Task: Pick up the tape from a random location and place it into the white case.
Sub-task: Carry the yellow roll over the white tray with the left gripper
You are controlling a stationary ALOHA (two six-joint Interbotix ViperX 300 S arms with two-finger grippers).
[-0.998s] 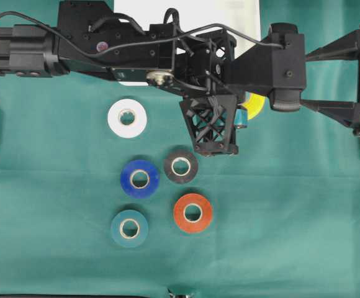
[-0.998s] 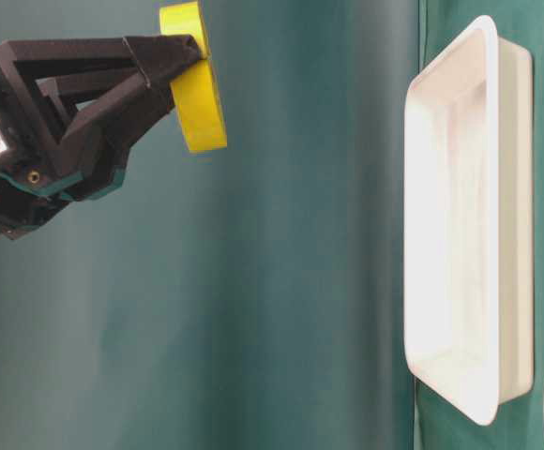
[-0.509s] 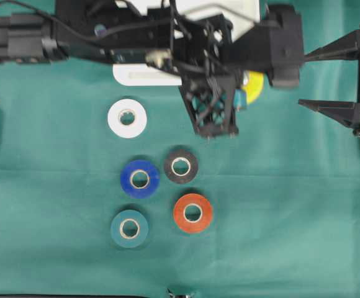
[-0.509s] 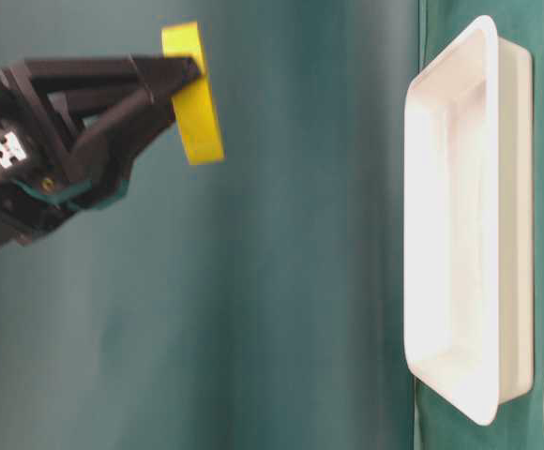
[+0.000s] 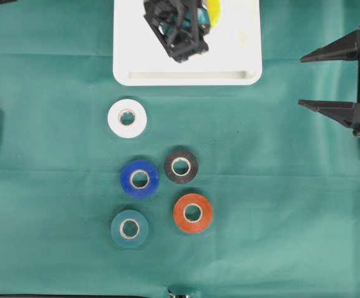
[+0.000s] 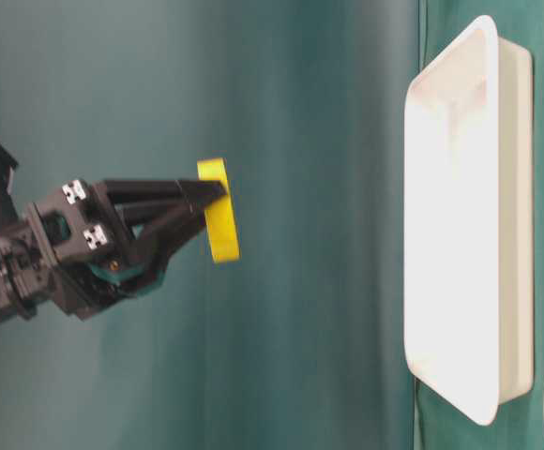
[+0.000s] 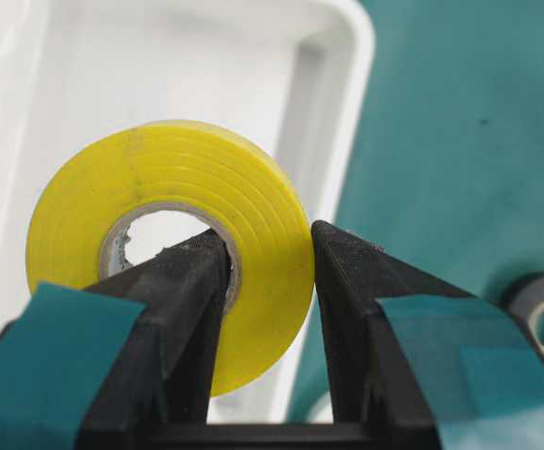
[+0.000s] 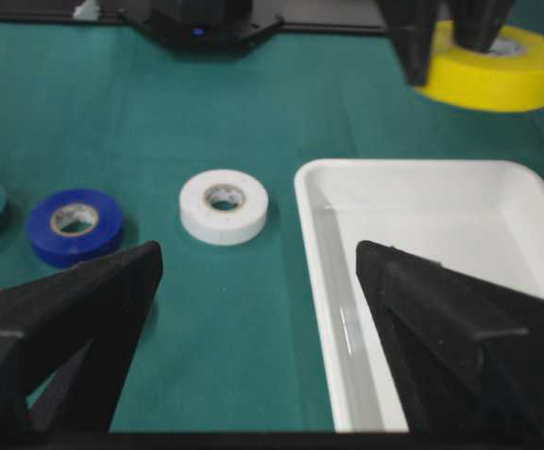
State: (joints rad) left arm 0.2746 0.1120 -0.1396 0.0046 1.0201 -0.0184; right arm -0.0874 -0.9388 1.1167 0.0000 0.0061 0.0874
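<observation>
Green cloth table (image 5: 279, 217): white case (image 5: 186, 77), white (image 5: 127, 117), black (image 5: 180, 166), blue (image 5: 139, 179), orange (image 5: 192, 213), teal rolls (image 5: 129, 228).

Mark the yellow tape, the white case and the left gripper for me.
yellow tape (image 7: 244, 202): left wrist view, upper right of its flat face.
white case (image 5: 186, 77): overhead view, near rim.
left gripper (image 7: 270, 251): left wrist view, midway between the fingertips.

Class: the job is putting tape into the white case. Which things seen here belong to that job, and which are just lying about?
In the job: yellow tape, left tool gripping it, white case.

Lying about: white roll, blue roll, black roll, orange roll, teal roll.
</observation>
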